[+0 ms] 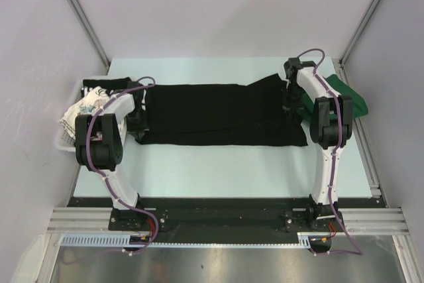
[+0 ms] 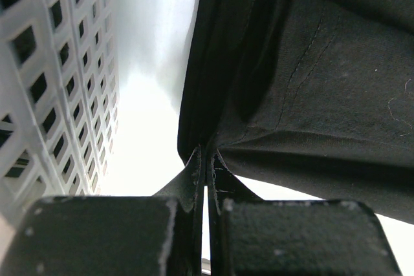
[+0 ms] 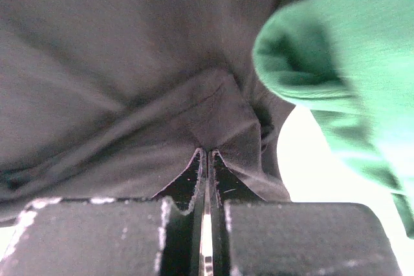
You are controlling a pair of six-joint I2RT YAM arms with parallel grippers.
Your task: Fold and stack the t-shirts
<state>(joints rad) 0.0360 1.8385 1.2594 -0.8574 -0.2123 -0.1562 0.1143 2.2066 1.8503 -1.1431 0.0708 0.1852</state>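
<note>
A large plain black t-shirt (image 1: 218,114) lies spread flat across the middle of the table. My left gripper (image 1: 137,122) is at its left edge. In the left wrist view, that gripper (image 2: 207,154) is shut, with the black cloth (image 2: 310,82) pinched at its tips. My right gripper (image 1: 291,101) is at the shirt's right end. The right wrist view shows it (image 3: 207,153) shut on a pucker of the black fabric (image 3: 129,63). A dark green t-shirt (image 1: 344,97) (image 3: 349,63) lies bunched at the right, close beside the right gripper.
A white slatted basket (image 1: 64,138) stands at the table's left edge, close to the left arm (image 2: 52,82). It holds a white floral-print shirt (image 1: 83,111) and a black shirt with white lettering (image 1: 101,89). Walls enclose the table on three sides.
</note>
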